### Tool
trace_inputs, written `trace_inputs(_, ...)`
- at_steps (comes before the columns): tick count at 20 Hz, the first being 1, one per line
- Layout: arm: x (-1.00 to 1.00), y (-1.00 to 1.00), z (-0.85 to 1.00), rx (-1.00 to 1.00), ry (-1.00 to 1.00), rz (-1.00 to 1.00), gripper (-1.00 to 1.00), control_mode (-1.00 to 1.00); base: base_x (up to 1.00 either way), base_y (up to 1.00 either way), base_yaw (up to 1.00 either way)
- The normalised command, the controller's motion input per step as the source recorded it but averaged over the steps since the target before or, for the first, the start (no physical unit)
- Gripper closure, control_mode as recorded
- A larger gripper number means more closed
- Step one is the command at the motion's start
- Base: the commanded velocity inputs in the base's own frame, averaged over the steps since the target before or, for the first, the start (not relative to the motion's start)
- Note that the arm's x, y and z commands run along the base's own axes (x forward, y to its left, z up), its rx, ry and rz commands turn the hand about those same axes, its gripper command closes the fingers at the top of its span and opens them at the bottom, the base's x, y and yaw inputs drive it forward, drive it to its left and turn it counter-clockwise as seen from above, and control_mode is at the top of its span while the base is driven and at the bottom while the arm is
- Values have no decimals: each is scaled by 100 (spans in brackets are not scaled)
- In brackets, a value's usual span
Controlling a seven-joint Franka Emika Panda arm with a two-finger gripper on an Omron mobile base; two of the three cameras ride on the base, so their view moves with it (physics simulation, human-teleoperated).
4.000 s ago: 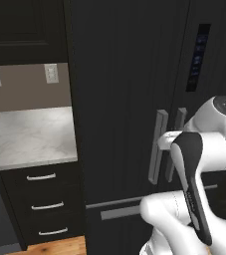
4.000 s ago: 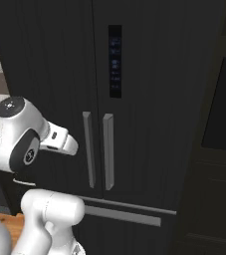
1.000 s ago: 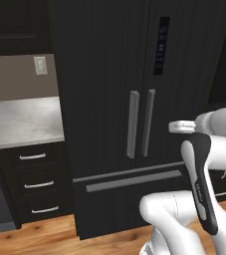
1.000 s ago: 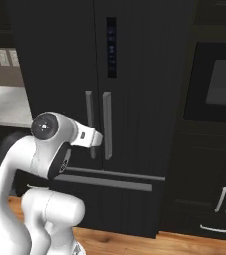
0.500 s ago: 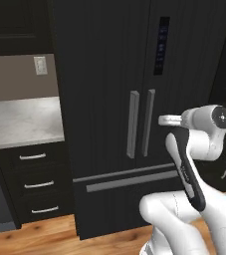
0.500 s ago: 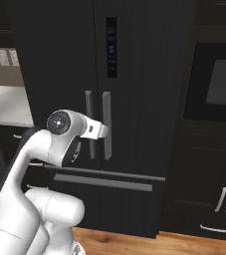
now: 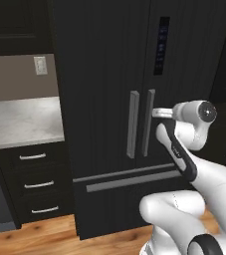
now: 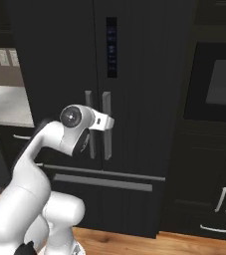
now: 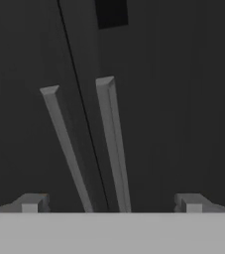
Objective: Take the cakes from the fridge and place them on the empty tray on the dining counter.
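Observation:
The fridge [image 7: 109,99] stands straight ahead, tall and black, both doors shut, with two long grey vertical handles [image 7: 133,124] at the middle and a small display panel [image 7: 163,45] on the right door. My gripper [image 7: 154,112] reaches level toward the right handle [image 8: 106,124] and stops just short of it. In the hand view both handles [image 9: 113,144] rise between my fingertips [image 9: 32,203], which stand wide open with nothing between them. The cakes are hidden behind the shut doors. The empty tray and the dining counter are out of view.
A grey stone wall counter [image 7: 20,122] with black drawers [image 7: 32,184] lies left of the fridge. A built-in oven [image 8: 219,82] and black cabinets [image 8: 219,199] stand to its right. The floor [image 8: 134,241] is wood.
My hand has swung from beside the right door in toward the fridge's right handle and risen slightly. The jaws have stayed wide open. The fridge doors remain shut.

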Motion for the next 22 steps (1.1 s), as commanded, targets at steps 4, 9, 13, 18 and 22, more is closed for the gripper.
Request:
trace_inputs(4, 45, -9, -18, 0, -7, 0, -100, -100, 0, 0, 0)
trace_inputs(9, 48, 0, -15, 0, -1, 0, -100, -100, 0, 0, 0)
trace_inputs(13, 47, -4, -9, 0, 0, 0, -100, -100, 0, 0, 0)
trace_inputs(18, 47, -13, -9, 0, 0, 0, -100, -100, 0, 0, 0)
trace_inputs(22, 59, -11, -14, 0, 0, 0, -100, -100, 0, 0, 0)
